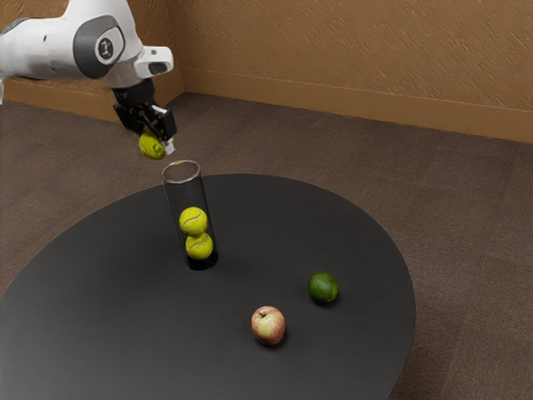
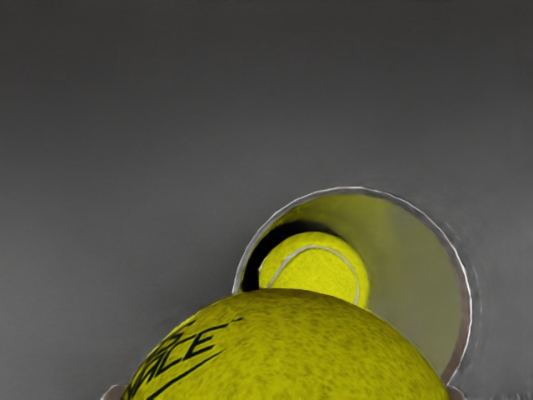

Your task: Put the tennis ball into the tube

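Note:
My gripper (image 1: pixel 158 143) is shut on a tennis ball (image 1: pixel 151 146), up and to the exterior view's left of the clear tube's rim. The tube (image 1: pixel 185 196) stands upright on the table, with one tennis ball (image 1: pixel 199 246) low inside and another (image 1: pixel 193 221) resting on it. In the wrist view the held ball (image 2: pixel 291 350), with dark lettering, covers part of the tube's round mouth (image 2: pixel 416 267); beyond it a ball (image 2: pixel 321 267) shows inside the tube.
On the round black table (image 1: pixel 125 333) a red-yellow apple (image 1: pixel 268 326) lies near the exterior view's bottom, and a dark green fruit (image 1: pixel 323 288) lies beside it, toward the exterior view's right. Both are well apart from the tube.

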You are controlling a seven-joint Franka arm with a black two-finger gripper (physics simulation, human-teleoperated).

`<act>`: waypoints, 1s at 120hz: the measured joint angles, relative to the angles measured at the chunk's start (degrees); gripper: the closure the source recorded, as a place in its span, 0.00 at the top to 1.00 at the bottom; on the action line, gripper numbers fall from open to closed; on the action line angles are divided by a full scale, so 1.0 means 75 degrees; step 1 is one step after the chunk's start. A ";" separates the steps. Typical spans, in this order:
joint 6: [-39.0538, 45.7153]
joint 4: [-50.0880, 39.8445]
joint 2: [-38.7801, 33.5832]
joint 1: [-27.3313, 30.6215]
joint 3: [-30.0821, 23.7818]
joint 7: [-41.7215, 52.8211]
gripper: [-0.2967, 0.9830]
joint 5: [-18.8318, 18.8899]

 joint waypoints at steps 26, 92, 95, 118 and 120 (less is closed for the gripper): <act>-0.0223 0.0034 0.0052 -0.0036 -0.0226 -0.0152 0.45 0.0022; -0.0310 0.0211 0.0270 -0.0084 -0.0336 -0.0412 0.46 0.0045; -0.0314 0.0211 0.0267 -0.0085 -0.0337 -0.0417 0.49 0.0036; -0.0360 0.0264 0.0242 -0.0099 -0.0342 -0.0427 0.64 -0.0050; -0.0362 0.0265 0.0241 -0.0101 -0.0342 -0.0427 0.65 -0.0054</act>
